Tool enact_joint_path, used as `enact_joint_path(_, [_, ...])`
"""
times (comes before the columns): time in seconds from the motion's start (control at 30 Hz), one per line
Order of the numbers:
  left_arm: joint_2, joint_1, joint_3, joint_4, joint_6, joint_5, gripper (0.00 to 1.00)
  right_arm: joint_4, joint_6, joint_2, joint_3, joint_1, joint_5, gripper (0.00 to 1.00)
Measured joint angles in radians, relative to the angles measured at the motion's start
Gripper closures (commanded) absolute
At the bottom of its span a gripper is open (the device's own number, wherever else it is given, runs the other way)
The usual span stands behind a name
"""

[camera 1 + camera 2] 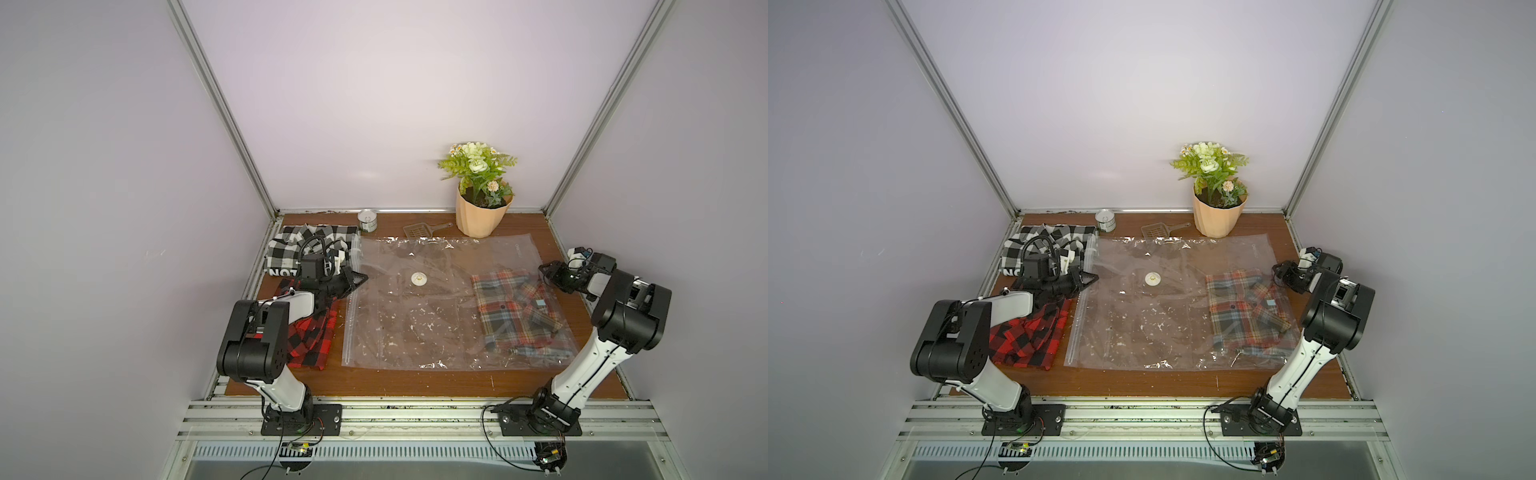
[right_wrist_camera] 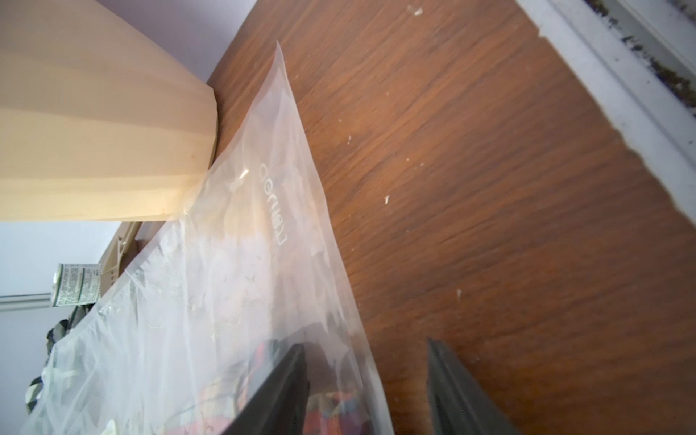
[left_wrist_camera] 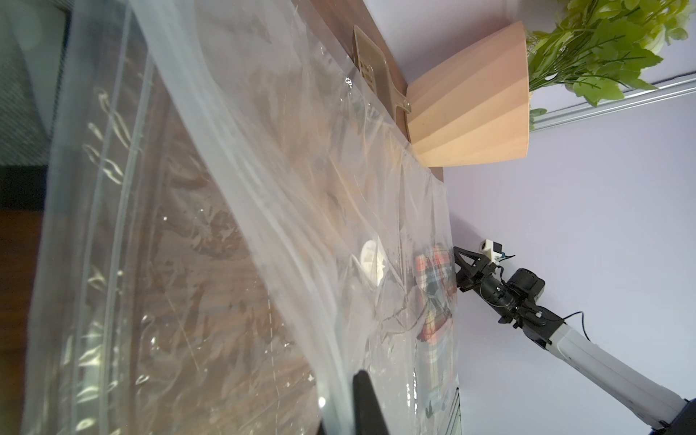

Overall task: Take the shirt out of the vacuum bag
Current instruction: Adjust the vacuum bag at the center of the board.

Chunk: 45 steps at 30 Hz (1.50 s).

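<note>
On my bench [image 1: 415, 382] I am counting three plaid shirts: a black-and-white shirt [image 1: 286, 249], a red-and-black shirt [image 1: 311, 336] and a red-and-blue shirt [image 1: 511, 307]. I am also counting one vacuum bag [image 1: 415, 324], one tin can [image 1: 368, 220], one slotted scoop [image 1: 415, 230], one potted plant [image 1: 480, 212], and two claws: my left claw [image 1: 360, 279] and right claw [image 1: 545, 276].

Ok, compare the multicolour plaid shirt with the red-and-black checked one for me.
Place: the multicolour plaid shirt lies inside the vacuum bag; the red-and-black checked shirt lies outside it, partly under the left arm.
Pose: the plaid shirt is folded flat; the checked shirt is rumpled.
Colour: the plaid shirt mixes red, blue and pale stripes; the checked shirt is only red and black.
Both are checked cloth on the table.
</note>
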<state>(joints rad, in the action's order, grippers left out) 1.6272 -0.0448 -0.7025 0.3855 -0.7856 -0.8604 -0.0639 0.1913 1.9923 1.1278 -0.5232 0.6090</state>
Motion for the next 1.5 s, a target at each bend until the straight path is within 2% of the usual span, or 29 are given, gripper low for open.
enact_joint_path(0.3, [0.000,-0.001,0.000,0.000,0.000,0.000,0.94,-0.020,0.005,0.011,-0.001,0.019,0.009,0.66])
enact_joint_path(0.37, [0.000,-0.002,0.000,0.000,0.000,0.000,0.94,-0.016,0.007,0.011,0.000,0.019,0.007,0.72])
enact_joint_path(0.57, [0.000,-0.011,0.000,0.000,0.000,0.001,0.94,0.014,0.018,0.008,0.008,0.020,0.001,1.00])
enact_joint_path(0.8, [0.000,-0.019,0.000,0.000,0.001,0.001,0.93,0.051,0.032,-0.016,0.008,0.020,-0.002,1.00])
enact_joint_path(1.0, [0.000,-0.043,0.000,-0.002,0.013,0.006,0.89,0.106,0.042,-0.124,0.003,0.035,-0.017,1.00])
enact_joint_path(1.23, [0.000,-0.077,0.000,0.000,0.003,0.011,0.75,0.166,0.058,-0.267,0.003,0.116,-0.075,1.00])
enact_joint_path(1.5, [-0.007,-0.079,0.002,0.001,-0.003,0.017,0.73,0.272,0.091,-0.371,0.037,0.202,-0.168,1.00])
